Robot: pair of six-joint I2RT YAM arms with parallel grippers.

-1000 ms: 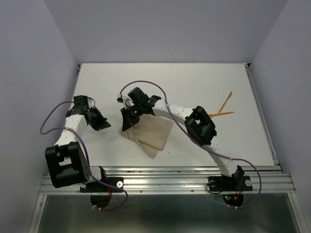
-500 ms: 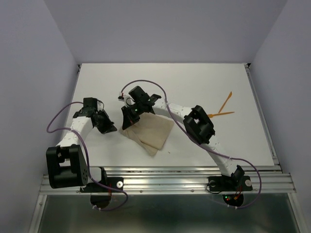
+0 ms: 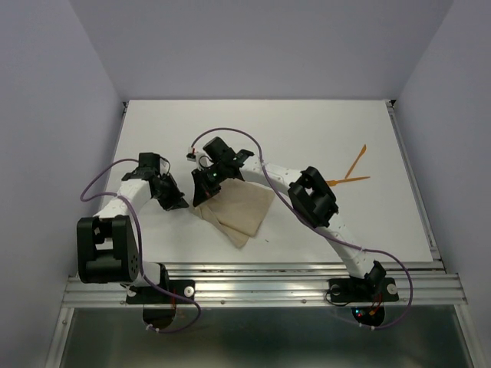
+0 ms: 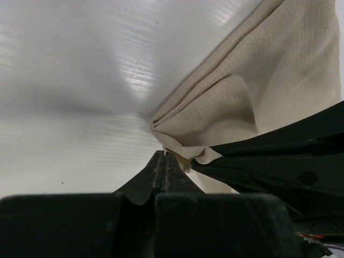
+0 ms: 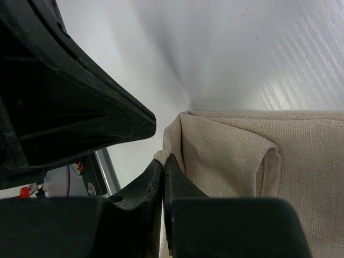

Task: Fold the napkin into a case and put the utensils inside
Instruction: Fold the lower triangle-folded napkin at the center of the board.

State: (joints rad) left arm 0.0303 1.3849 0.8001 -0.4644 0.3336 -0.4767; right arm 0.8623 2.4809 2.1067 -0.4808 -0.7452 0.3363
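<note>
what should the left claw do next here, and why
Probably open the left claw slightly. It is shut and empty, its tips just short of the bunched corner of the napkin, and the right claw pinches that corner. Opened, it could take the layers beside that grip.

White table (image 3: 307, 123) bears napkin (image 3: 244, 213) (folded) and utensils (image 3: 350, 180).

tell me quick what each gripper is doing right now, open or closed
left gripper: closed, empty, tip beside the napkin corner
right gripper: closed, pinching the napkin's corner
</note>
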